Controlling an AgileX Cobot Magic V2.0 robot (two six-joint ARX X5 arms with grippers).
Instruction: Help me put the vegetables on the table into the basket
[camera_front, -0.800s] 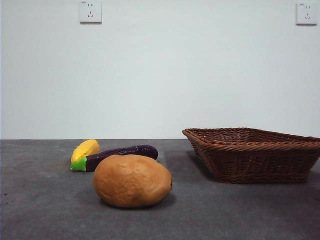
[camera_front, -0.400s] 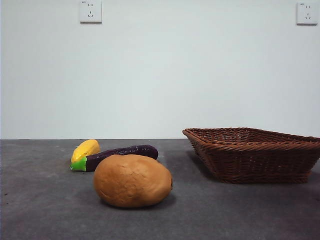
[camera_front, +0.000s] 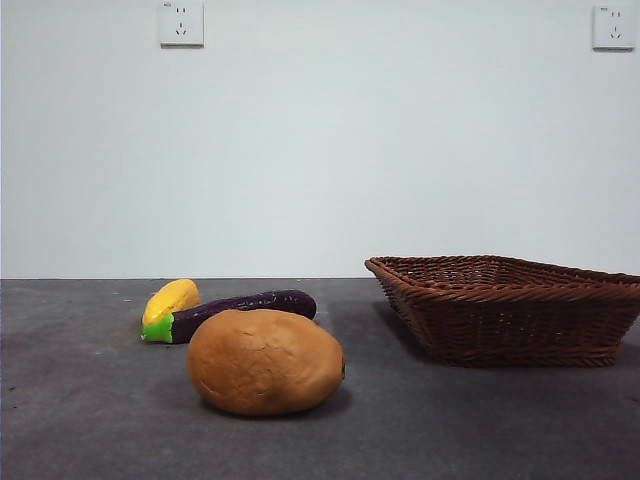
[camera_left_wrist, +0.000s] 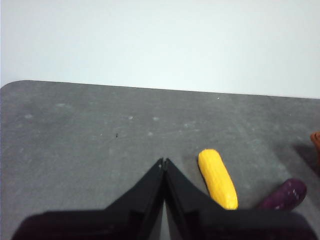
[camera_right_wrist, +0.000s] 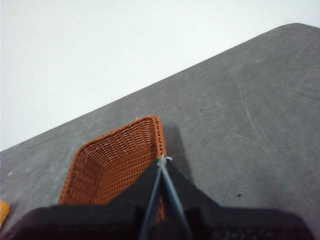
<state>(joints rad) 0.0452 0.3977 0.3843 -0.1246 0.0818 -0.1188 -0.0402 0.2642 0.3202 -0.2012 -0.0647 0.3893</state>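
Seen level across the dark grey table (camera_front: 480, 420): a big tan-brown potato (camera_front: 265, 361) lying nearest the camera, left of centre. Just behind it, a slim purple eggplant (camera_front: 230, 313) on its side, green cap pointing left, with a small yellow piece (camera_front: 171, 298) close against the cap end. Off to the right and well apart from all three, a shallow brown wicker basket (camera_front: 505, 309) with flared sides and a braided rim — interior hidden from this low angle. Two white wall sockets (camera_front: 181, 22) high on the pale wall. No arm showing in this view.

From the left wrist: left end effector (camera_left_wrist: 163, 162) clenched, black jaws pressed tip to tip with nothing between, held above bare table. Just beside the tips, the yellow piece lying lengthwise; near it, the rounded purple end of the eggplant. A sliver of brown at the frame's edge — too little to identify.

From the right wrist: right end effector (camera_right_wrist: 163, 160) likewise clenched and empty, its tips in the air short of the basket, overlapping its right rim only in the view. Visible part of the basket's floor bare. An orange-yellow scrap at the frame's corner, too small to name.
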